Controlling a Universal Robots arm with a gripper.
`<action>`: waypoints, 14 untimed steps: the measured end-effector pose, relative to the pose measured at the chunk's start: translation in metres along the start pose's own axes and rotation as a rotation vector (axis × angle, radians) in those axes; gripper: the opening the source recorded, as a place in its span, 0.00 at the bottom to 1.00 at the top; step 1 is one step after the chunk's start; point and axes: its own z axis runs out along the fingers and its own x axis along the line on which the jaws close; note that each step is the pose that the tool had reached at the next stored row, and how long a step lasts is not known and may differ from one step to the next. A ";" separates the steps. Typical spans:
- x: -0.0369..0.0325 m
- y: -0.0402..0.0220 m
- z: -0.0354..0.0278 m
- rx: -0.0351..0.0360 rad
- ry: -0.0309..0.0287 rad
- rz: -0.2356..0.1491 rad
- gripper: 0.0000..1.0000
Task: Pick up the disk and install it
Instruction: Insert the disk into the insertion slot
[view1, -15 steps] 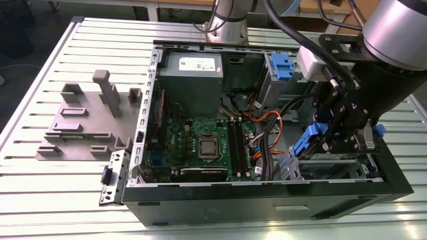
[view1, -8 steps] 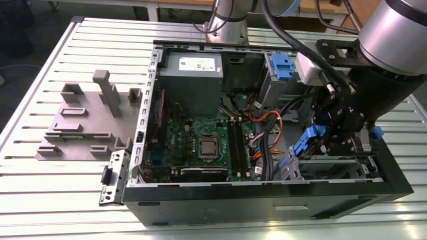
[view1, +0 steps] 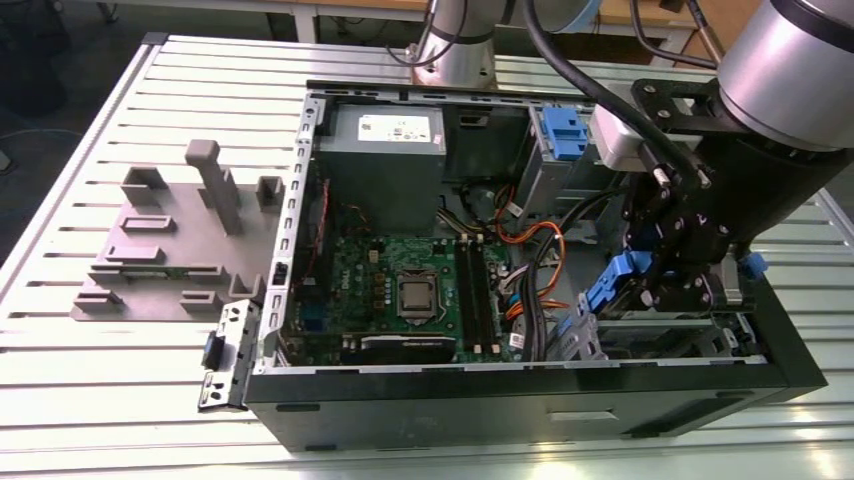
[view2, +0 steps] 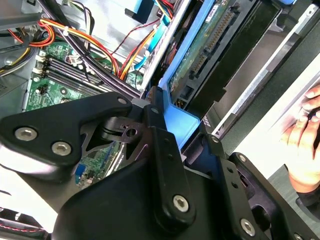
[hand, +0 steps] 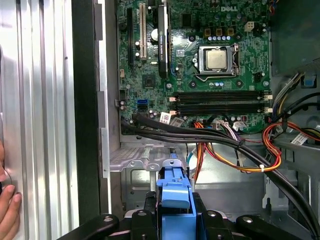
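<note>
The disk (view1: 613, 284) is held in the gripper (view1: 671, 288), whose black fingers (view2: 161, 145) are clamped against its blue plastic carrier (hand: 173, 192). It hangs inside the open computer case (view1: 534, 366), at the near corner on the exterior view's right, just above the grey metal drive cage (view1: 667, 336). In the second wrist view the drive's green circuit side (view2: 200, 50) lies close along the case's black wall, with little room on that side. Bundled orange, red and black cables (hand: 235, 160) run just beside the carrier, between it and the green motherboard (view1: 400, 290) that covers the case floor. A grey power supply (view1: 387, 135) sits at the far wall. The case stands on a ribbed metal table (view1: 80, 380); a person's hand (view2: 304, 127) rests on the slats outside the wall.
</note>
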 end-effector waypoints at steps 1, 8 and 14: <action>0.0000 0.0000 0.0000 0.0000 0.0001 0.000 0.36; 0.0000 0.0000 -0.0001 0.0000 0.0013 0.000 0.50; 0.0000 0.0000 -0.0001 0.0001 0.0022 0.000 0.50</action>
